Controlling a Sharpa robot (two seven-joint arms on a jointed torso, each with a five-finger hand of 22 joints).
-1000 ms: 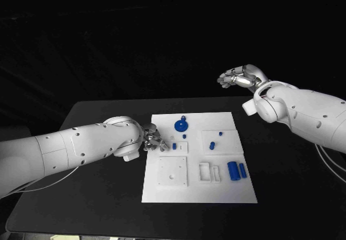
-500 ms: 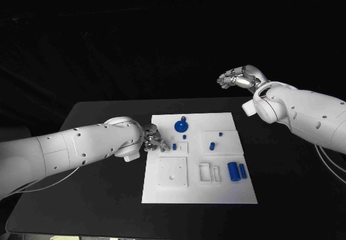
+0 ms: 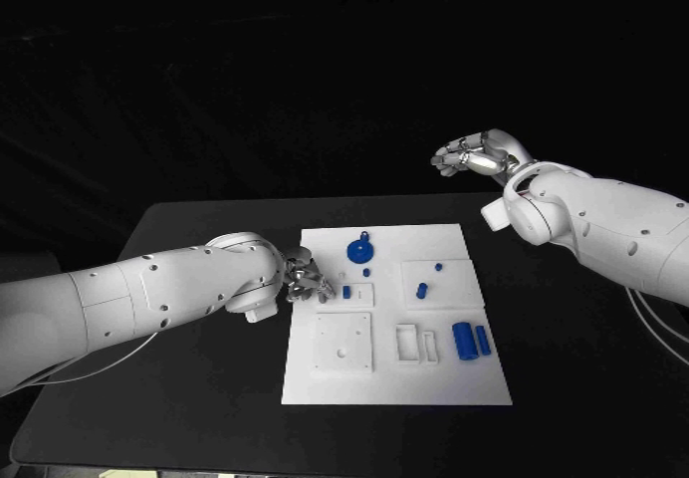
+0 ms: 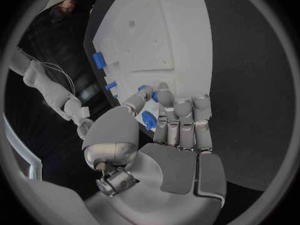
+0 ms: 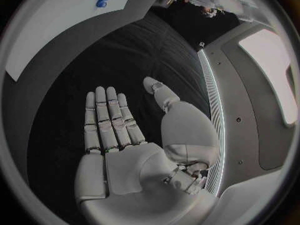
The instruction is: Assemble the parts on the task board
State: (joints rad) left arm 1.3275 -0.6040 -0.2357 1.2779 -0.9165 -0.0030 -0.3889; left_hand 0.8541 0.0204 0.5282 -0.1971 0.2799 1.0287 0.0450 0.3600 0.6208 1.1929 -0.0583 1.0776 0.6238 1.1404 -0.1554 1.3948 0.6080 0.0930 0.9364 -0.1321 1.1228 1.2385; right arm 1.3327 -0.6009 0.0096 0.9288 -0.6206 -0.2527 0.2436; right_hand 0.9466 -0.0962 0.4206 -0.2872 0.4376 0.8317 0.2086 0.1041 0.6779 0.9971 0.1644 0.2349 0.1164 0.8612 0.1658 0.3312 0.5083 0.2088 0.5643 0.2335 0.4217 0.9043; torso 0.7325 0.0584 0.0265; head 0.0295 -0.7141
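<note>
Nothing has shifted since the earlier head pictures: both arms and every part sit as they did, so the assembly is paused, not advancing.

Left hand [image 3: 302, 278] hangs at the task board [image 3: 395, 388]'s left edge, fingers [image 4: 181, 120] lying together and reaching over the board's rim. A small blue peg [image 4: 149, 120] shows between thumb and fingers in the left wrist view; whether it is pinched or merely lies beneath them, cannot tell.

Right hand [image 3: 478, 153] is raised a little near the counter [image 3: 187, 398]'s far edge, flat and spread, holding nothing (palm bare in the right wrist view [image 5: 115, 135]).

Board sits mid-counter. On it: blue gear [image 3: 362, 247] near the far edge, blue cylinder [image 3: 464, 339] toward the right edge, other small blue pieces between.

Judgement: the left hand is at the picking or seating stage; most parts look unplaced.
</note>
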